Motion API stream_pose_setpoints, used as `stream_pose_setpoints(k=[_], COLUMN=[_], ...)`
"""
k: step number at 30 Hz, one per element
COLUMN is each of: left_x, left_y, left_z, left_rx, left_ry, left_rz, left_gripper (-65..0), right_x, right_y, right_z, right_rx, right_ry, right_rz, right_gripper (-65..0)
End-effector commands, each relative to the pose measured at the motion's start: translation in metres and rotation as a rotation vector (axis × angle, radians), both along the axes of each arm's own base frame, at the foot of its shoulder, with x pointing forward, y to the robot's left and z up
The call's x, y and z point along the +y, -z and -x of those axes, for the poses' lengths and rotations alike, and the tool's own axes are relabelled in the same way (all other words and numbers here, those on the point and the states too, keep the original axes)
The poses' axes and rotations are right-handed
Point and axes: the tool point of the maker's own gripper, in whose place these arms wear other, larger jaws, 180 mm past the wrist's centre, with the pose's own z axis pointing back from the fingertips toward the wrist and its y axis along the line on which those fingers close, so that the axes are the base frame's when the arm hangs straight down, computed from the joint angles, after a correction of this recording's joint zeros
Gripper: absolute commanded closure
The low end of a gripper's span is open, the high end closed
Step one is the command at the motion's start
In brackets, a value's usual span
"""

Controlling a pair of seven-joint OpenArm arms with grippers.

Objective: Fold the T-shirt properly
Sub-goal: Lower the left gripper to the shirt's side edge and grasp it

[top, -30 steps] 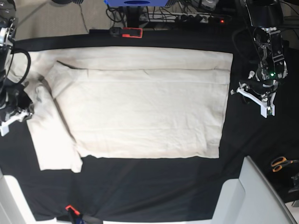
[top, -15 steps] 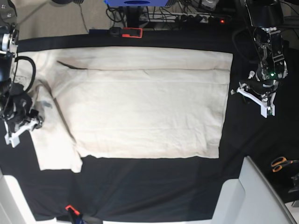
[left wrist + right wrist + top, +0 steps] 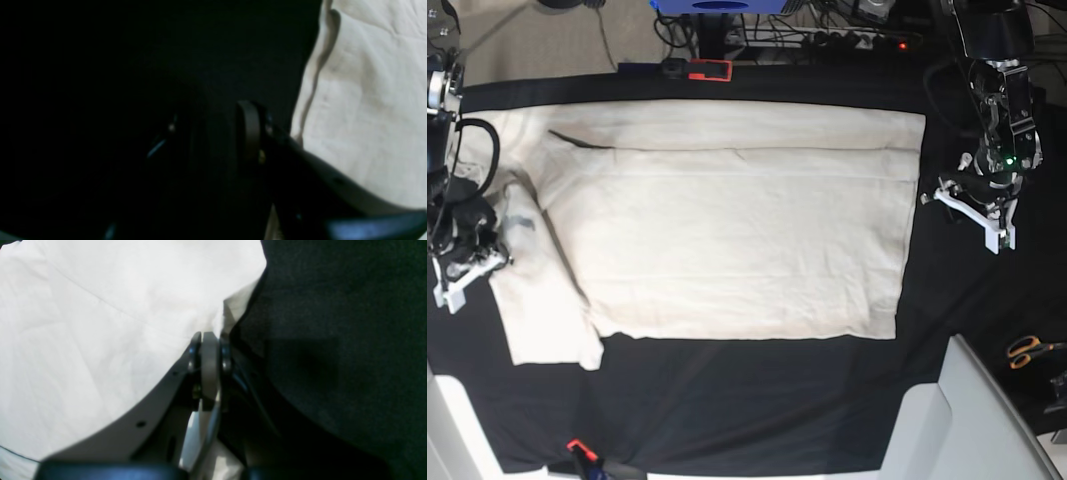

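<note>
Right end effector (image 3: pixel 208 340), spread a moment ago, is now pinching the T-shirt (image 3: pixel 737 230) edge directly beneath it, readying the next fold; left end effector (image 3: pixel 972 205) idling part-spread beside the hem.

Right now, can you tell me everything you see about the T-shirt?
The T-shirt is plain cream, soft-looking cloth, much bigger than either end effector. It lies flat on the black table cover, partly folded: a long strip along the far edge is turned over, leaving creases across it. A sleeve part sticks out toward the near side at one end, with a small dark mark close by. The right end effector is shut at that end's edge, seemingly pinching cloth. The left end effector hangs just off the opposite edge, not touching.
</note>
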Motion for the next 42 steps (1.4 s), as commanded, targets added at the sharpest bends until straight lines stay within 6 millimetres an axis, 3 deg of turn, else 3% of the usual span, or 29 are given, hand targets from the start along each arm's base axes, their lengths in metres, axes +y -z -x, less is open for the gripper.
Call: stream_pose_setpoints(k=[1,9,11,13,14,16,19,22,24,29,31,36,42], left_x=[0.007,0.015,0.014,0.012,0.008,-0.006,-0.027,-0.044,-0.056,-0.056,-0.065,-0.07,-0.085], left_y=[-0.014,-0.012,-0.015,-0.019,-0.022,-0.022,-0.026,-0.015,-0.004,0.014,0.02,0.049,0.071], left_z=[-0.016,-0.071,-0.088,-0.104,-0.113,-0.126,-0.152,-0.163,-0.166,-0.158,-0.154,-0.122,-0.098], left_rx=[-0.051,-0.061,-0.071,-0.078,-0.084,-0.071,-0.077,-0.066,-0.05,-0.036,-0.023,0.043,0.091], left_ry=[-0.005,-0.084,-0.1,-0.113,-0.113,-0.075,0.017,0.083,0.094,0.06,0.065,0.065,0.072], left_rz=[-0.008,0.08,0.107,0.132,0.148,0.147,0.106,0.064,0.07,0.083,0.096,0.108,0.131], left_gripper=[-23.0,-23.4,-29.3,-40.8,-47.4,-54.0,-54.8,-54.8,-54.8,-54.8,-54.8,-53.8,-37.8], right_x=[-0.011,-0.012,-0.013,-0.014,-0.014,-0.014,-0.014,-0.014,-0.014,-0.016,-0.022,-0.023,-0.02], right_y=[-0.016,-0.017,-0.017,-0.017,-0.017,-0.017,-0.018,-0.019,-0.018,-0.019,-0.021,-0.022,-0.021], right_z=[-0.014,-0.014,-0.014,-0.014,-0.014,-0.014,-0.015,-0.015,-0.015,-0.015,-0.014,-0.014,-0.014], right_rx=[-0.052,-0.053,-0.053,-0.052,-0.052,-0.052,-0.054,-0.056,-0.055,-0.059,-0.059,-0.059,-0.058], right_ry=[0.01,0.013,0.015,0.011,0.011,0.012,0.009,0.008,0.008,0.011,0.016,0.014,0.01], right_rz=[0.014,0.015,0.016,0.019,0.019,0.02,0.021,0.022,0.022,0.022,0.032,0.035,0.031], right_gripper=[-0.6,-0.6,-0.6,-0.6,-0.6,-0.6,-0.6,-0.6,-0.6,-0.6,-0.6,-0.6,-0.6])
